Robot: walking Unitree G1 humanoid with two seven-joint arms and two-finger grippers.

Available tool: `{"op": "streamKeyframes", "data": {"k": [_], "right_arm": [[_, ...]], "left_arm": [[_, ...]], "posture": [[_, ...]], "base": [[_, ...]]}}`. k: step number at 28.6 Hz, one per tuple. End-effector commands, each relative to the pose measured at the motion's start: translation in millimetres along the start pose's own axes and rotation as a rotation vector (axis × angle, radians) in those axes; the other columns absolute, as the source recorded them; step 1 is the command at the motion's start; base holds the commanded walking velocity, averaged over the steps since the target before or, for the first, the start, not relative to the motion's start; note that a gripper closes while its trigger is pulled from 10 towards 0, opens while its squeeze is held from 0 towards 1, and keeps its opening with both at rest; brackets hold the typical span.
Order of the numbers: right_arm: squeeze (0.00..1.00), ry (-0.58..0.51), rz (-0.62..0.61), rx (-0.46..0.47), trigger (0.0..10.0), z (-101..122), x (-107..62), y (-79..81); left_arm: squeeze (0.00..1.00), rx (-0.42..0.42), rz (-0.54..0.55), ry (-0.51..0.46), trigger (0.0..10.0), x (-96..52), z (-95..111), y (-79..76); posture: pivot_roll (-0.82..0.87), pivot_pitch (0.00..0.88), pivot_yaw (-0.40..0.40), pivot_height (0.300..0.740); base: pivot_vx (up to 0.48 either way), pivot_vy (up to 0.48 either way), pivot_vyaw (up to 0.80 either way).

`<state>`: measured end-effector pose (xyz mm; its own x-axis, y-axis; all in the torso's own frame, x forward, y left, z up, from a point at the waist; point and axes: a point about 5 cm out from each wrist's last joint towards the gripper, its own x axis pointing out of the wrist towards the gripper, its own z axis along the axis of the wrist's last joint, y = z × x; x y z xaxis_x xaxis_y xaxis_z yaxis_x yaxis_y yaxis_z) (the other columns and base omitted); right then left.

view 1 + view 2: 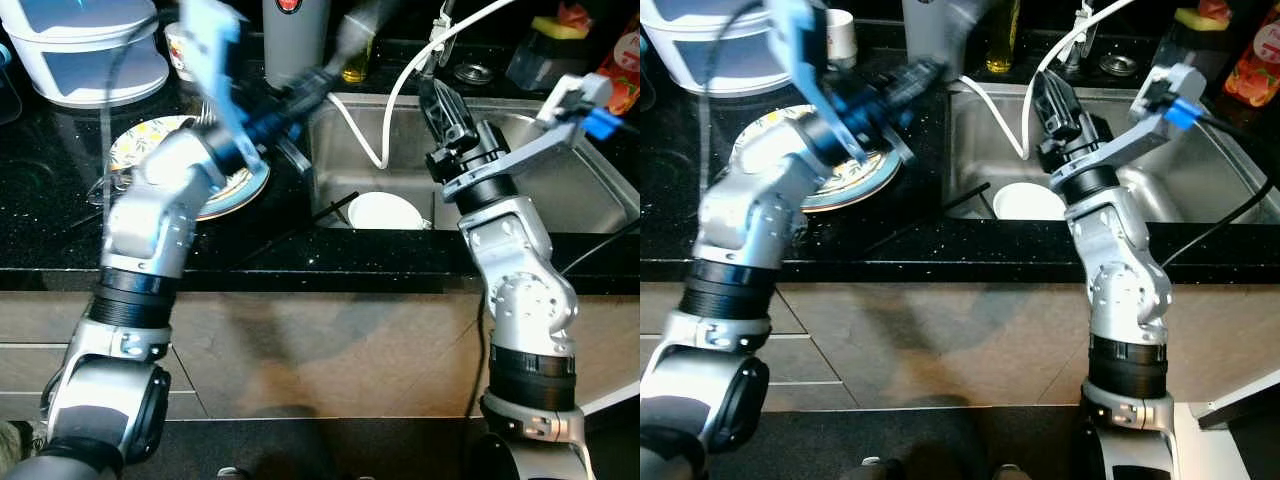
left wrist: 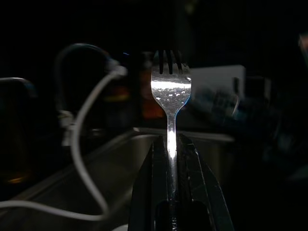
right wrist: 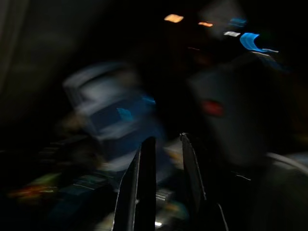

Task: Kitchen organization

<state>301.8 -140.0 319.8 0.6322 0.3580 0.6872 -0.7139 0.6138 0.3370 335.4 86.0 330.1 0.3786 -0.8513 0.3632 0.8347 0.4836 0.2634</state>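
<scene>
A black speckled stone desk [image 1: 60,215] is carrying a patterned plate [image 1: 150,140] beside a steel sink [image 1: 560,200] where a white bowl [image 1: 385,211] is lying. The left end effector [image 2: 169,144] is gripping a silver metal fork [image 2: 171,89] above the sink's edge. The right end effector [image 3: 163,144] is hovering over the sink, its fingers [image 3: 144,159] sitting slightly apart.

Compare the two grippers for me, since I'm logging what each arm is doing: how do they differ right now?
The left gripper is shut on a fork, tines up; the right gripper holds nothing, its jaws slightly apart. The left looks motion-blurred beside the sink; the right looks sharp over it. Both have long black fingers.
</scene>
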Motion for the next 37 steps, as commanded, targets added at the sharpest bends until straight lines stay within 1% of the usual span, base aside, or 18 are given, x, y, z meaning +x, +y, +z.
{"op": "streamKeyframes", "data": {"k": [1,3,5,8,11,15,18,20,23,24,26,29,31,33,36,37], "right_arm": [[0.0,0.004,0.095,0.05,10.0,0,-2.9,13.7],[0.0,0.004,0.147,0.084,10.0,-1,-3.4,21.9],[0.0,0.004,0.205,0.116,10.0,-2,-5.0,30.4],[0.0,0.025,0.22,0.138,10.0,-5,-5.8,33.6],[0.0,0.046,0.22,0.141,10.0,-8,-6.5,34.1],[0.0,0.059,0.203,0.181,10.0,-12,-6.7,32.0],[0.0,0.056,0.223,0.208,10.0,-14,-5.5,33.6],[0.0,0.062,0.226,0.206,10.0,-15,-5.1,33.7],[0.0,0.068,0.2,0.199,10.0,-17,-3.9,30.3],[0.0,0.068,0.2,0.199,10.0,-17,-3.9,30.3],[0.0,0.082,0.16,0.172,10.0,-19,-2.7,25.3],[0.0,0.145,0.05,0.069,10.0,-27,-0.5,12.0],[0.0,0.169,0.003,0.023,10.0,-30,0.4,6.0],[0.0,0.17,-0.029,0.007,10.0,-30,1.1,2.2],[0.0,0.18,-0.068,-0.044,10.0,-31,1.6,-3.6],[0.0,0.182,-0.084,-0.082,10.0,-31,2.3,-5.8]], "left_arm": [[0.0,0.023,-0.077,0.013,10.0,3.7,-2,-11.0],[0.0,0.031,-0.105,0.021,10.0,5.4,-4,-13.7],[0.0,0.034,-0.112,0.028,10.0,8.7,-6,-12.7],[0.0,0.04,-0.117,0.017,10.0,12.7,-4,-12.3],[0.0,0.035,-0.128,-0.003,10.0,14.3,0,-13.2],[0.0,0.036,-0.149,-0.006,10.0,14.7,0,-16.6],[0.0,0.028,-0.136,-0.005,10.0,15.4,-2,-16.5],[0.0,0.027,-0.14,-0.007,10.0,15.6,-1,-16.0],[0.0,0.031,-0.191,-0.007,10.0,14.7,-1,-21.6],[0.0,0.031,-0.191,-0.007,10.0,14.7,-1,-21.6],[0.0,0.034,-0.219,-0.013,10.0,13.8,-1,-25.4],[0.0,0.046,-0.225,-0.014,10.0,13.4,1,-26.2],[0.0,0.066,-0.227,-0.003,10.0,13.2,1,-26.3],[0.0,0.085,-0.236,0.01,10.0,12.6,0,-27.6],[0.0,0.085,-0.239,0.013,10.0,12.1,-1,-28.2],[0.0,0.083,-0.245,0.014,10.0,12.0,-1,-28.6]], "posture": [[0.04,0.111,-0.003,0.74],[0.04,0.11,-0.001,0.74],[0.03,0.106,0.006,0.74],[0.03,0.1,0.007,0.74],[0.03,0.1,0.007,0.74],[0.03,0.098,0.004,0.74],[0.04,0.091,0.003,0.74],[0.04,0.086,0.004,0.74],[0.05,0.081,0.005,0.74],[0.05,0.081,0.005,0.74],[0.05,0.081,0.005,0.74],[0.04,0.075,0.007,0.74],[0.04,0.075,0.007,0.74],[0.04,0.075,0.007,0.74],[0.05,0.072,0.006,0.74],[0.05,0.073,0.007,0.74]], "base": [[0.0,0.0,0.0],[0.0,0.0,0.0],[0.0,0.0,0.0],[0.0,0.0,0.0],[0.0,0.0,0.0],[0.0,0.0,0.0],[0.0,0.0,0.0],[0.0,0.0,0.0],[0.0,0.0,0.0],[0.0,0.0,0.0],[0.0,0.0,0.0],[0.0,0.0,0.0],[0.0,0.0,0.0],[0.0,0.0,0.0],[0.0,0.0,0.0],[0.0,0.0,0.0]]}}
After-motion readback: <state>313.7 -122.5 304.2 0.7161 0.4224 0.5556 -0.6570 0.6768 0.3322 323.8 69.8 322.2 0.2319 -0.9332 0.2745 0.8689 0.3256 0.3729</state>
